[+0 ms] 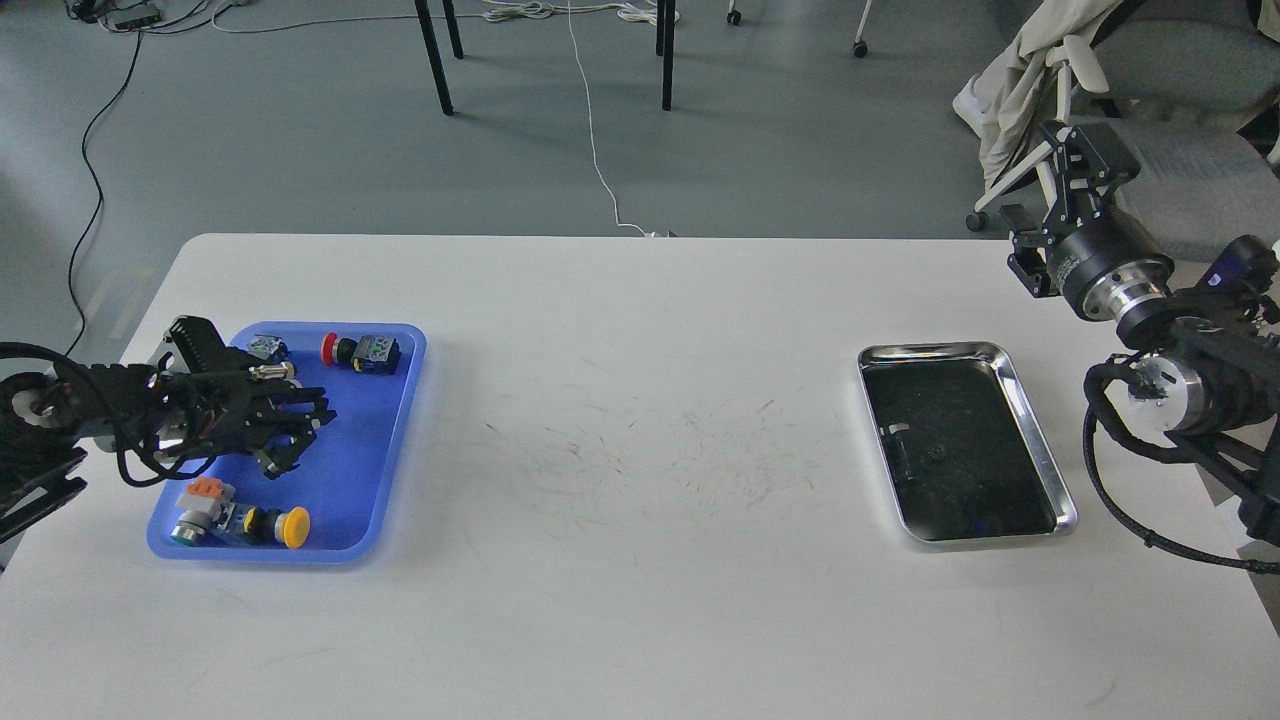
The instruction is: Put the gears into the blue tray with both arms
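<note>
The blue tray (385, 440) lies at the table's left. My left gripper (298, 440) hangs low over its middle, its two dark fingers nearly closed with nothing that I can make out between them. No gear shows in the blue tray; the gripper hides part of its floor. One tiny black gear (937, 455) lies on the dark floor of the steel tray (1045, 455) at the right. Beyond the table's far right corner, my right gripper (1022, 245) is raised, open and empty, well above and behind the steel tray.
In the blue tray lie a red-capped push-button (345, 350), a yellow-capped one (285, 527), a green one with an orange top (200, 510) and a small metal part (270, 372). Bare scuffed tabletop separates the trays. Chair legs and cables stand behind the table.
</note>
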Action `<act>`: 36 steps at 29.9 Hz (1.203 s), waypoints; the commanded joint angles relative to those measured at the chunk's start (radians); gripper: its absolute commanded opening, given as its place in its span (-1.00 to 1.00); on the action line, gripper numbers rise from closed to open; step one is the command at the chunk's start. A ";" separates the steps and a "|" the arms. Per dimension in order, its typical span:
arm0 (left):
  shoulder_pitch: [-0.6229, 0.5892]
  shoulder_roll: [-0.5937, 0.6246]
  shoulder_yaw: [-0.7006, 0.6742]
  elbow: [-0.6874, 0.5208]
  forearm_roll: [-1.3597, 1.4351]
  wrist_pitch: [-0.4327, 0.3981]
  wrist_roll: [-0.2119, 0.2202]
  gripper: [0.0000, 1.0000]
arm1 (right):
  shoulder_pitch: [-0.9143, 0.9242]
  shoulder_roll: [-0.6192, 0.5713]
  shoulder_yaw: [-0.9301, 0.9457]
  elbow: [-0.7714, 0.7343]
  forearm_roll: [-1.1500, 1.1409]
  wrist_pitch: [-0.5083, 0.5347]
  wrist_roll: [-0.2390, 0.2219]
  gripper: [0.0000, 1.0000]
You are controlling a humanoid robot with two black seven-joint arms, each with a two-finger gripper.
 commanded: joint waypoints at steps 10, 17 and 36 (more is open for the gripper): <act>-0.002 0.002 0.001 -0.009 -0.022 -0.002 0.000 -0.55 | 0.000 0.003 0.001 0.000 -0.018 0.000 0.000 0.95; -0.003 0.007 0.001 -0.012 -0.023 0.000 0.000 -0.31 | 0.000 0.006 0.003 0.000 -0.018 0.000 0.000 0.95; -0.011 0.024 0.001 -0.012 -0.092 0.000 0.000 -0.13 | -0.005 0.005 0.001 0.000 -0.018 0.000 -0.002 0.95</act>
